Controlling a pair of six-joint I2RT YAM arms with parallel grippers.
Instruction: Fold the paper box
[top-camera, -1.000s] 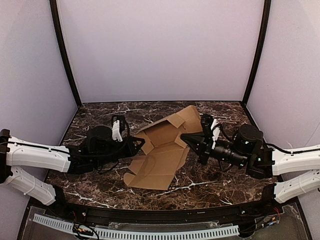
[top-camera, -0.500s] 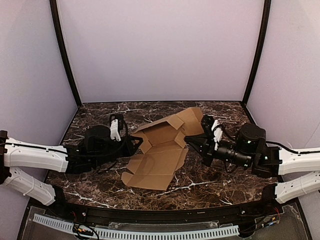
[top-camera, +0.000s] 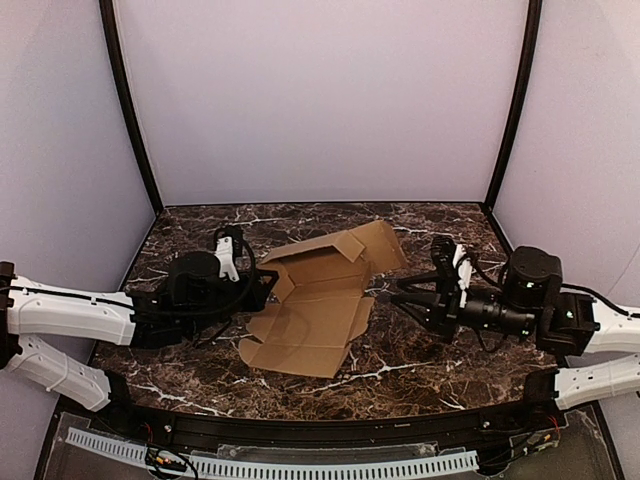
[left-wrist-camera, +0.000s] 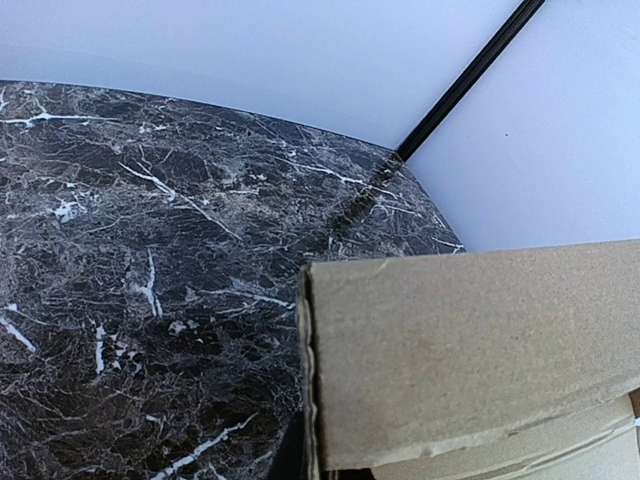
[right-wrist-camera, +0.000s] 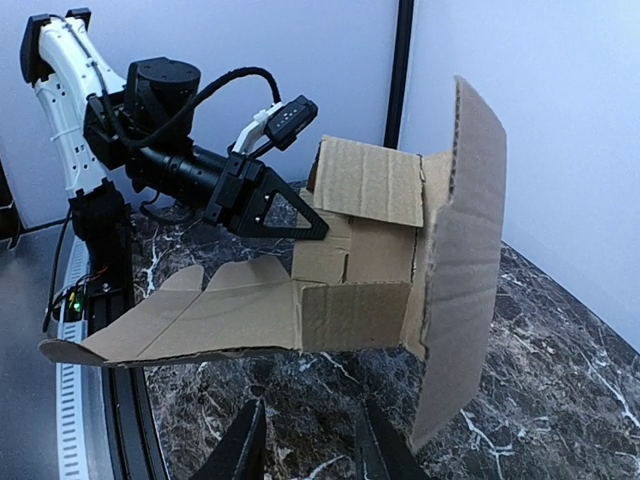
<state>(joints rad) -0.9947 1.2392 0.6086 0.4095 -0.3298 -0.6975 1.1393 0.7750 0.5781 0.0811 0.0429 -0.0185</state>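
Left end effector (top-camera: 268, 285) pinches the left flap of the paper box (top-camera: 315, 305); right end effector (top-camera: 384, 297), parted and empty, sits just beside its right edge

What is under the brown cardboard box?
The paper box is held up above the dark marble table, which shows all around it. The patch of table right beneath the cardboard shows in the right wrist view, as bare marble.

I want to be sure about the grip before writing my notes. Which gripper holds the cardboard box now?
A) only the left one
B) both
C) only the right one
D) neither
A: the left gripper is shut on the left flap of the box, while the right gripper is open with nothing between its fingers.
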